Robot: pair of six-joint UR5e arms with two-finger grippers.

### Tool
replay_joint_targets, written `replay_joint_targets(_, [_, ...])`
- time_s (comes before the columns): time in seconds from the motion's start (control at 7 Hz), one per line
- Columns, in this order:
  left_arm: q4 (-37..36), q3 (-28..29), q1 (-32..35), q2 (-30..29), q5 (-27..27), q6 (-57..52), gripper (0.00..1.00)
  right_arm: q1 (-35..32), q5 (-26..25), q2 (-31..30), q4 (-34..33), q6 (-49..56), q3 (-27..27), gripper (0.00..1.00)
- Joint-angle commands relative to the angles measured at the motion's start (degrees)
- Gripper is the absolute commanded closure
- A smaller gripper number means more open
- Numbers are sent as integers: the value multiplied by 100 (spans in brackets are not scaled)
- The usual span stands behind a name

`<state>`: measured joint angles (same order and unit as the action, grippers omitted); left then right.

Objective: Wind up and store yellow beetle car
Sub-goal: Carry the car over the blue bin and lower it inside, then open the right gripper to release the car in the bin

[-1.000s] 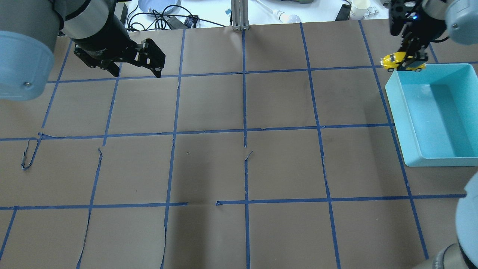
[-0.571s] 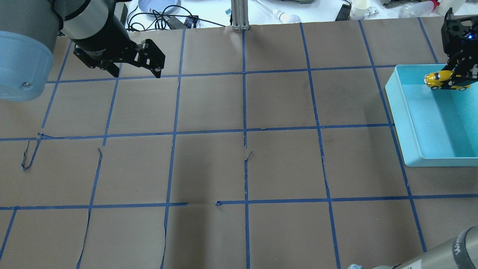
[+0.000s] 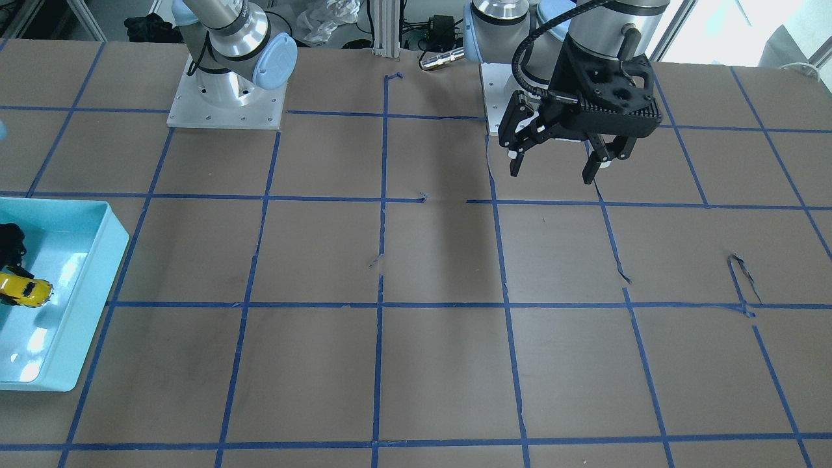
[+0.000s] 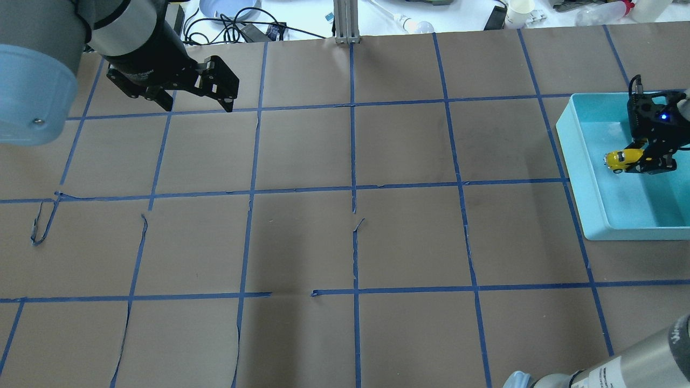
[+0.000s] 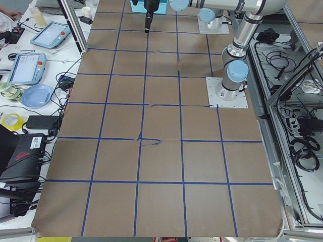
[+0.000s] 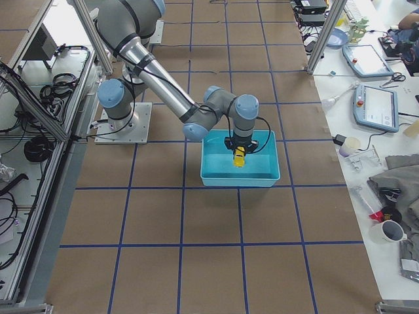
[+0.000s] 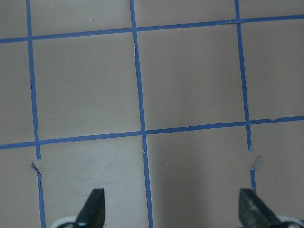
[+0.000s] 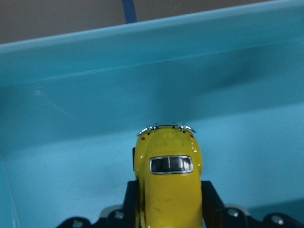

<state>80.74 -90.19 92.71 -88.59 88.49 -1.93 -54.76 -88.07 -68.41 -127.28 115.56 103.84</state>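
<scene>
Brown paper tabletop (image 4: 409,161) w/ blue tape grid carried a teal bin (image 4: 585,178) at 3 o'clock in overhead view. Right gripper (image 4: 648,161) was clamped on the yellow car (image 4: 620,160), inside the bin. Left gripper (image 3: 552,173), fingers apart, hovered approx. 10 o'clock.

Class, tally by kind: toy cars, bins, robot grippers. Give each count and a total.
Toy cars: 1, the yellow beetle car
Bins: 1, the turquoise bin
Grippers: 2, the left gripper and the right gripper
Total: 4
</scene>
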Motion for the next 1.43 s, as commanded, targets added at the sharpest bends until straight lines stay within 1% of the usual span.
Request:
replay_joint_targets(0.0, [-6,1,1,0,-7,0,0,157,97,179,-541,186,293,100])
replay_joint_targets(0.14, [-6,1,1,0,-7,0,0,167,97,179,-544,187,294,87])
replay_joint_targets(0.29, [-15,1,1,0,-16,0,0,167,36,179,-535,169,303,32])
replay_joint_targets(0.43, [-15,1,1,0,-16,0,0,167,61,127,-457,143,251,0])
replay_joint_targets(0.57, [-15,10,1,0,-33,0,0,167,18,-4,-413,90,181,0])
replay_joint_targets(0.71, [-15,10,1,0,-16,0,0,150,26,-293,-221,12,50,0])
replay_joint_targets(0.86, [-15,27,10,0,-16,0,0,106,35,-678,269,-389,-204,0])
replay_joint_targets(1.0, [-15,10,1,0,-16,0,0,106,53,-978,778,-776,-581,0])
replay_joint_targets(1.14, [-15,18,-7,0,-24,0,0,97,70,-1146,1505,-1067,-993,0])
replay_joint_targets(1.29, [-24,27,-8,0,-42,0,0,97,70,-1453,2478,-1514,-1398,0])
